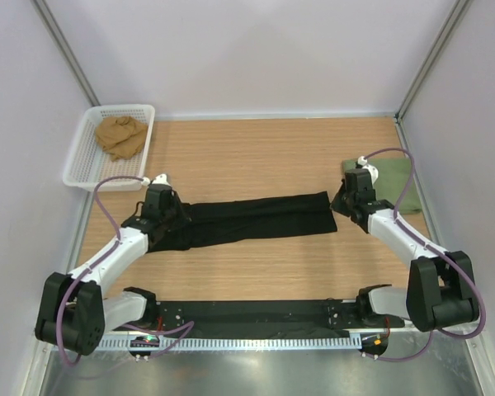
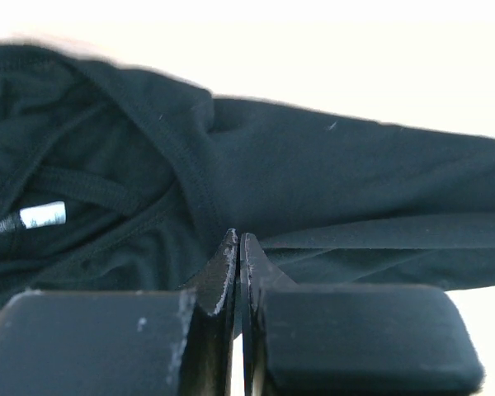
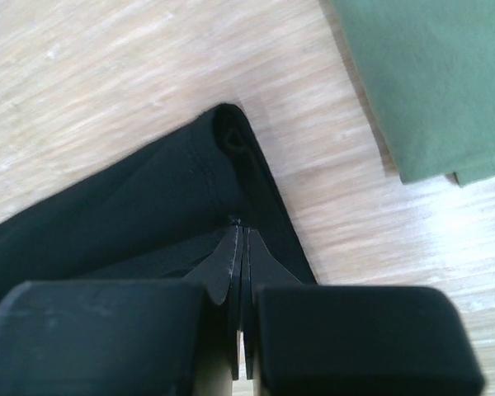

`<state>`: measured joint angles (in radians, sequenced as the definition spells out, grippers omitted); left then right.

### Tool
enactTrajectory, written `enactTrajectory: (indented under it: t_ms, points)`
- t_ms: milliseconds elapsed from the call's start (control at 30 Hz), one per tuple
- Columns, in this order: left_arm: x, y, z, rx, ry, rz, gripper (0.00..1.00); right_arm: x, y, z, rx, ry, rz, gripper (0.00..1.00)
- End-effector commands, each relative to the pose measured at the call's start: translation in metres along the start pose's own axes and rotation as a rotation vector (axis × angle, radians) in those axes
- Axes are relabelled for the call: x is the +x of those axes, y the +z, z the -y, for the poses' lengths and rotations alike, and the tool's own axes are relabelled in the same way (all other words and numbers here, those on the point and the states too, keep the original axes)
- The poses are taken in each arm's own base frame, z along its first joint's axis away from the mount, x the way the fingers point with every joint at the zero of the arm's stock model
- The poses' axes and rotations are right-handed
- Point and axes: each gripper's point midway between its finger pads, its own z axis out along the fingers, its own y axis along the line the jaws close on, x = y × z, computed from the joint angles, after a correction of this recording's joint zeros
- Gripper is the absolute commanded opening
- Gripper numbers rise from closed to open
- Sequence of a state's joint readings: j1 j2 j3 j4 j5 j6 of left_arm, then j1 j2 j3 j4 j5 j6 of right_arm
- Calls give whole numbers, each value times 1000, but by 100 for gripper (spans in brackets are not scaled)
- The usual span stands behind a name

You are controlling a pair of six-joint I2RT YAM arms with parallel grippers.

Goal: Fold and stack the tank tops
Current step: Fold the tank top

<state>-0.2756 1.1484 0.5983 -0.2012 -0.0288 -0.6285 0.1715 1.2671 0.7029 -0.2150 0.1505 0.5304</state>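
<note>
Bases of both arms sit at the near edge of the wooden surface. From there the left arm reaches forward and inward, and the right arm does the same on its side.

Between them the black top lies partly on the surface, one edge held up by the grippers, as a long, narrow band running left to right. The left jaws are clenched on its left end, where the straps and seams bunch up and a small white label shows; the cloth folds run right into the closed tips. The right jaws are pinched shut on the band's right end, at a corner of the hem, with the fabric gathered toward the tips.

Just beyond the right arm's wrist, near the right wall, the green top lies folded on the surface, apart from the black one.

Farthest off, in the left back corner, stands a white mesh basket with a crumpled tan cloth inside.
</note>
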Motion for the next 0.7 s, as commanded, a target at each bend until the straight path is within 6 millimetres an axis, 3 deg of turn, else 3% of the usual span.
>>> enactTrajectory:
  t_ms: [0, 167, 267, 300, 367, 433, 633, 667]
  points:
    - [12, 1, -7, -12, -17, -16, 0, 3, 0, 3, 3, 25, 26, 1]
    - [30, 1, -12, -5, -63, -46, 5, 27, 5, 14, 17, 64, -2, 2]
    - [32, -5, -10, 14, -87, -31, 19, 33, 4, 23, 43, 91, 12, 18]
    - [33, -8, -10, 24, -94, -18, 27, 30, 1, 24, 44, 104, 29, 29]
    - [35, -13, -13, 27, -113, -1, 40, 26, -2, 28, 57, 114, 62, 37]
    - [29, -23, -16, 20, -129, 47, 46, 16, -11, 27, 41, 117, 106, 47]
    - [21, -39, -33, -75, -168, 103, 60, -5, -20, 15, 6, 61, 141, 47]
    - [19, -40, -35, -98, -177, 102, 69, -11, -20, 10, -4, 54, 143, 47]
